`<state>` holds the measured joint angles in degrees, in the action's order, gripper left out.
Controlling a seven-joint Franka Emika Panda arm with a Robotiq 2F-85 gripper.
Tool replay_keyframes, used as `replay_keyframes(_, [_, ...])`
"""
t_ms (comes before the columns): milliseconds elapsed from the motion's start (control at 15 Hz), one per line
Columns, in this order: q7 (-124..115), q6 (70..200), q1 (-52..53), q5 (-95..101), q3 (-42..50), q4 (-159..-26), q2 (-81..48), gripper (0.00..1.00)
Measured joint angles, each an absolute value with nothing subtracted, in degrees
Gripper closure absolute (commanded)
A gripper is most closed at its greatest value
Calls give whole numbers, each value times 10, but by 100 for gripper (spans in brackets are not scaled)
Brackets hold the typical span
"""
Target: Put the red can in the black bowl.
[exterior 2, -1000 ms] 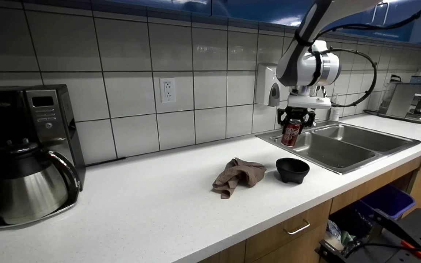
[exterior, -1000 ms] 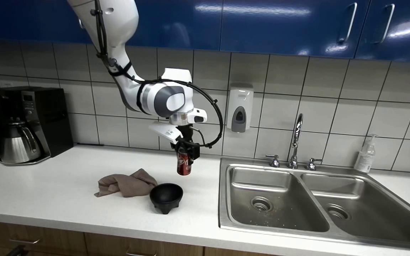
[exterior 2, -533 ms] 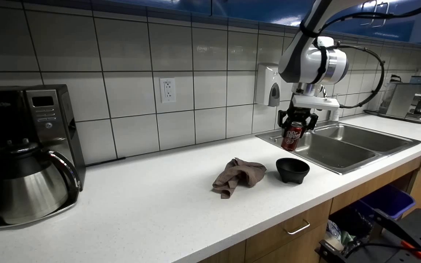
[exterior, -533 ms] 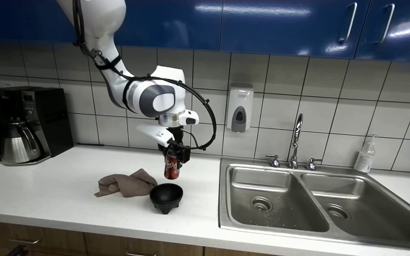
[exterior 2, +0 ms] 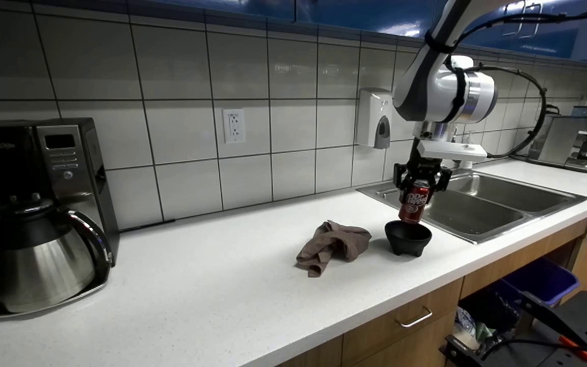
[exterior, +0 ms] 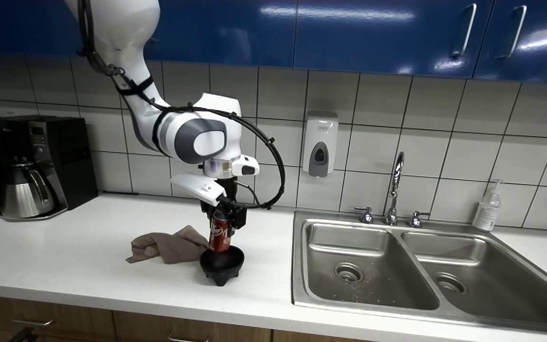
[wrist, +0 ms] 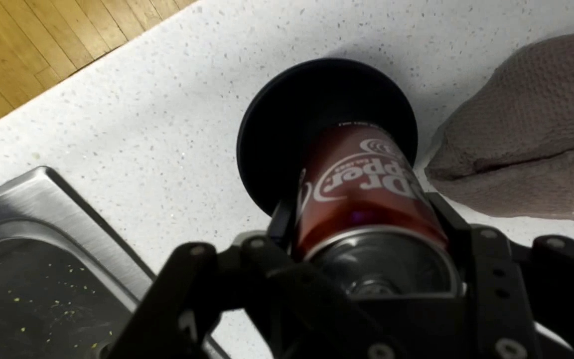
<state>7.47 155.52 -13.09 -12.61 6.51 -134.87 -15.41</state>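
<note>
The red Dr Pepper can is between the gripper's fingers, seen in both exterior views [exterior: 219,240] [exterior 2: 413,206] and in the wrist view [wrist: 361,174]. My gripper [exterior: 223,223] is shut on the can's upper part, with a finger on each side [wrist: 364,217]. The can is slightly tilted. The black bowl [exterior: 221,270] stands upright on the counter, also seen in an exterior view [exterior 2: 408,240] and the wrist view [wrist: 282,134]. The can's lower end overlaps the bowl's back rim and opening. I cannot tell whether they touch.
A brown cloth [exterior: 171,247] lies beside the bowl, close to it in the wrist view [wrist: 526,129]. The double steel sink [exterior: 299,266] is on the bowl's other side. A coffee maker [exterior 2: 69,153] stands at the counter's far end. The tiled wall is behind.
The gripper has carried the can toward the bowl, from above the counter behind the bowl to the bowl's rim. The bowl and cloth have not moved.
</note>
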Motion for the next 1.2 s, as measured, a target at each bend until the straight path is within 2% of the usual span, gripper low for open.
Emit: replay_keyframes(1200, [84, 1665, -134, -126, 54, -1404, -176, 60])
